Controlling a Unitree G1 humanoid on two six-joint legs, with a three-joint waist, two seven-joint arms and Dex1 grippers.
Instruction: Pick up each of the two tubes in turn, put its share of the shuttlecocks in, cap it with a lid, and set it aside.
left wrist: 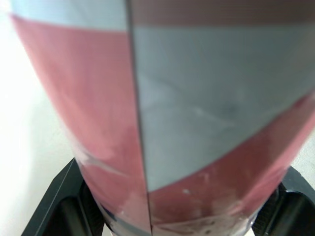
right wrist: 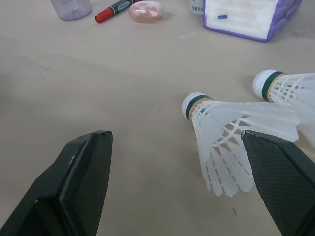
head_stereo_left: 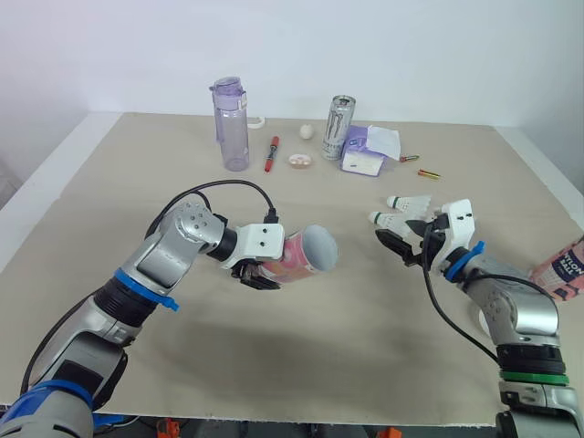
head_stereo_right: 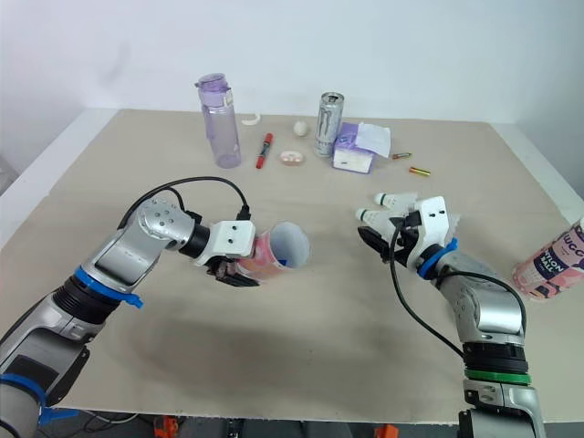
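Both fingers of the right gripper (head_stereo_left: 401,245) are standing wide apart, gripping nothing. The nearer shuttlecock (right wrist: 221,123) is lying on the table (head_stereo_left: 137,182) just ahead of them, close by one finger, and the farther shuttlecock (right wrist: 290,86) is lying just beyond it. The left gripper (head_stereo_left: 260,274) is clenching a pink tube (head_stereo_left: 306,253) at the end away from its open mouth, which is facing the right gripper. The second tube (head_stereo_left: 561,265) is sitting well off to the right gripper's outer side.

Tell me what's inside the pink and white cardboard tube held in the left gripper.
The pink and white tube, gripped by the left gripper, shows just a pale inner wall at its open mouth. Its deeper end is hidden by its own wall.
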